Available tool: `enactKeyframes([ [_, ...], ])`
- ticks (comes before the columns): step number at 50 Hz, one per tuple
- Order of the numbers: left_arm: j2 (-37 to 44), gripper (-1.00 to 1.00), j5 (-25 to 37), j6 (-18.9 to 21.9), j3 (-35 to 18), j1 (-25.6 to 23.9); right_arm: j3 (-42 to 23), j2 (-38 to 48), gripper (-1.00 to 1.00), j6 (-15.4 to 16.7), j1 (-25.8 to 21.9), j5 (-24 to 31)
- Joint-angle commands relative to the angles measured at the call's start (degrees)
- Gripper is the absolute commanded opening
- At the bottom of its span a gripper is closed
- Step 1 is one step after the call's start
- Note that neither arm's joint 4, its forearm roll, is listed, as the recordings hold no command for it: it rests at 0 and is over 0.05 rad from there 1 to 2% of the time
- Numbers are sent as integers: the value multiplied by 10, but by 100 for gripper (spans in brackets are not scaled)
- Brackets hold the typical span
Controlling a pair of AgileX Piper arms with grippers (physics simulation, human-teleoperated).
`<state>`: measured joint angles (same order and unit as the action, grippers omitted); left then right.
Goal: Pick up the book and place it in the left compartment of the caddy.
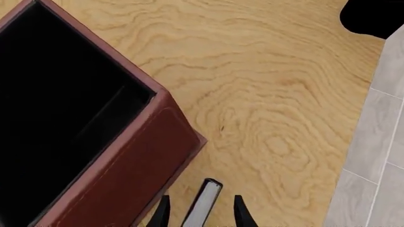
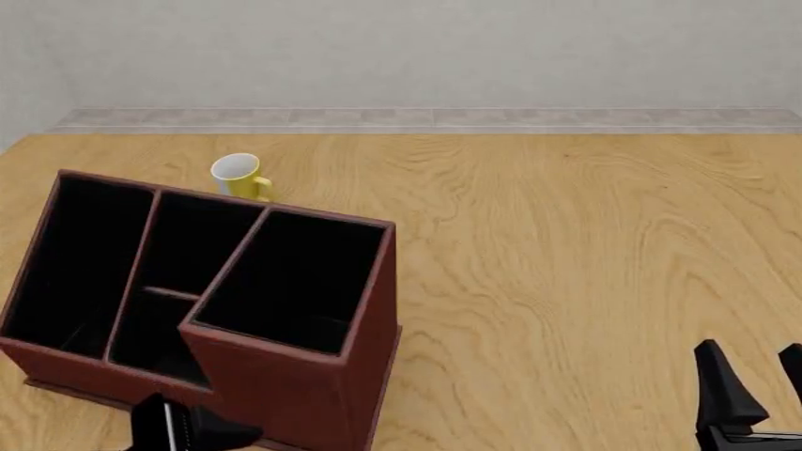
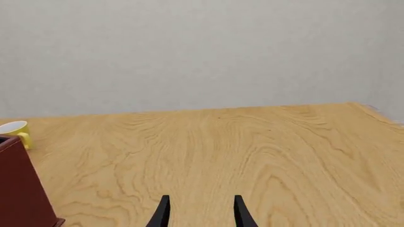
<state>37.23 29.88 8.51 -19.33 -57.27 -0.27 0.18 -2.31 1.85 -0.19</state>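
Four black-lined sections divide your caddy [image 2: 329, 376] in the front view: the left compartment [image 2: 75, 268] runs long and narrow down its lower end, two small middle sections sit beside it, and the tall end section is nearest the right; you can see nothing lying in any of them, though their floors are dark. Behind the caddy, a yellow mug [image 2: 239, 177] stands on the table [image 2: 577, 244]. Your left gripper [image 2: 169, 427] shows only partly at the bottom edge, just in front of the caddy, and from here you cannot tell what it holds. Your right gripper [image 2: 752, 381] hangs over bare wood, well apart from the caddy, fingers spread. In the left wrist view, the book [image 1: 203, 204] stands edge-on between your left gripper's [image 1: 200, 213] fingers, white pages showing, with a visible gap on each side, so you cannot tell whether it is clamped; the caddy's outer wall [image 1: 136, 175] is just beside it. In the right wrist view, your right gripper [image 3: 200, 213] is parted with nothing between the fingers, the mug [image 3: 16, 130] far off.
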Motion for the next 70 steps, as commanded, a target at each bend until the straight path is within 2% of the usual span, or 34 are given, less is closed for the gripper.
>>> enactKeyframes([
  [1,2,100,-10,4,20,6,-1,0,100,-1,2,1],
  [41,37,100,-62,29,72,30,0,-1,100,-7,8,-1],
  [70,48,100,-69,35,80,28,0,-1,100,-5,5,-1],
])
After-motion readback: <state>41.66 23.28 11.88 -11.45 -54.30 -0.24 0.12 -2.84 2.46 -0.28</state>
